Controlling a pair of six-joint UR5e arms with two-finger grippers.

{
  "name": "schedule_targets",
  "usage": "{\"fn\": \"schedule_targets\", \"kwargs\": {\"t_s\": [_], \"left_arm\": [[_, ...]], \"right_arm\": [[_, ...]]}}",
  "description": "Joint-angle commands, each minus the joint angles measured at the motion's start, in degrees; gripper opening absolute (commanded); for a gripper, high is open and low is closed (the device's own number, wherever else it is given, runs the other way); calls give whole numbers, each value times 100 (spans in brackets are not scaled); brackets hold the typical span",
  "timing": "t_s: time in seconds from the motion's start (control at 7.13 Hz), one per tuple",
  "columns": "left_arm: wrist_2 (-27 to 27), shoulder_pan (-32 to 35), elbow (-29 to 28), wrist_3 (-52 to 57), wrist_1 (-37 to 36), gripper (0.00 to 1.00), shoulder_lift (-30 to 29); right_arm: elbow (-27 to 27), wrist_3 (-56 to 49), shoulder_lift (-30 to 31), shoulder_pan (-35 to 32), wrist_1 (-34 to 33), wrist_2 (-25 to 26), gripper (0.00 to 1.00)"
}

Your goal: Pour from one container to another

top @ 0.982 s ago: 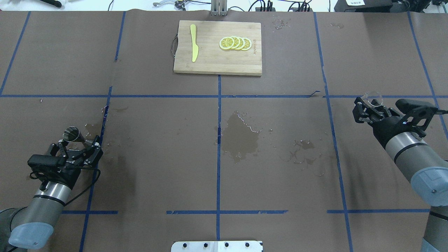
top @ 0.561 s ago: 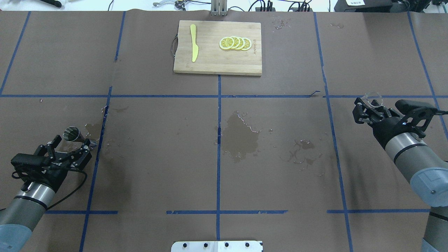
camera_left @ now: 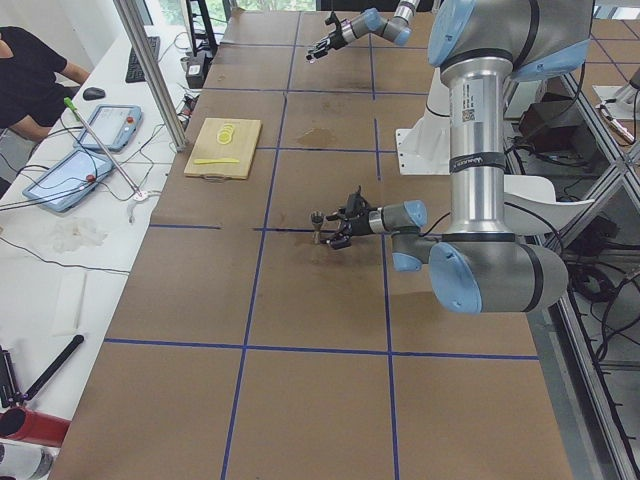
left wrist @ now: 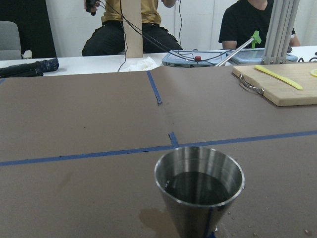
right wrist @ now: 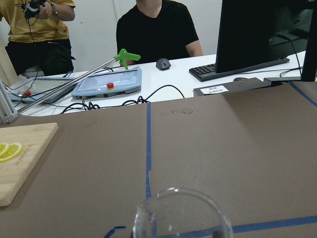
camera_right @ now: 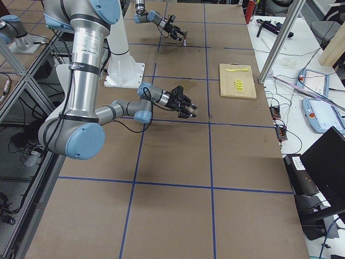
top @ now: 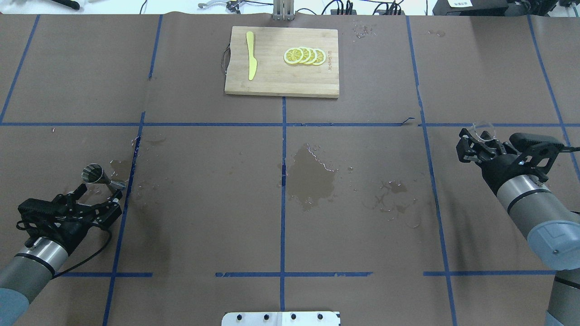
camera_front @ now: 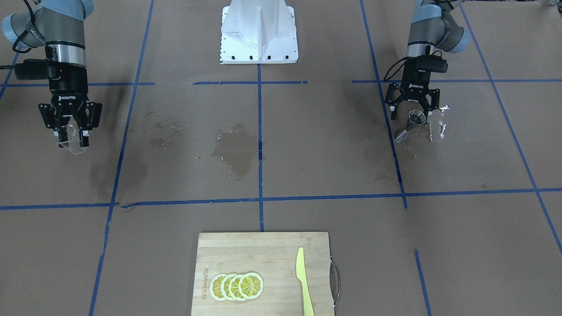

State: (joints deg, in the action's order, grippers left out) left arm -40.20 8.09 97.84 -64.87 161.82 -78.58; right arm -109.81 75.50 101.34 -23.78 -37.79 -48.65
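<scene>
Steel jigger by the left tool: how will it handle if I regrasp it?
Probably tippy: the jigger stands tall on a small base. Polished steel beside wet paper, so likely slippery. It holds liquid; a tilt would spill.

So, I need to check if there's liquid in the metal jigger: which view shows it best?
Left wrist view: the metal jigger sits close, mouth toward the camera, with dark liquid visible inside. Overhead and front-facing show it small; side views, a speck.

ROBOTIQ on the right gripper (camera_front: 70, 139), ROBOTIQ on the left gripper (camera_front: 412, 115), engraving on cutting board (camera_front: 263, 252) illegible
</scene>
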Motion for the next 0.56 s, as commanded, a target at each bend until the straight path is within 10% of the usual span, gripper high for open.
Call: {"fn": "schedule_targets", "kwargs": {"t_s": [0.0,0.42], "left_arm": [[-644,0,828,9,-19,100,673],[-1567,53,1393,158,-19,100,1062]], "right_arm": [[29,0,0,48,0,83,0],[327,79,0,399,0,556,0]]}}
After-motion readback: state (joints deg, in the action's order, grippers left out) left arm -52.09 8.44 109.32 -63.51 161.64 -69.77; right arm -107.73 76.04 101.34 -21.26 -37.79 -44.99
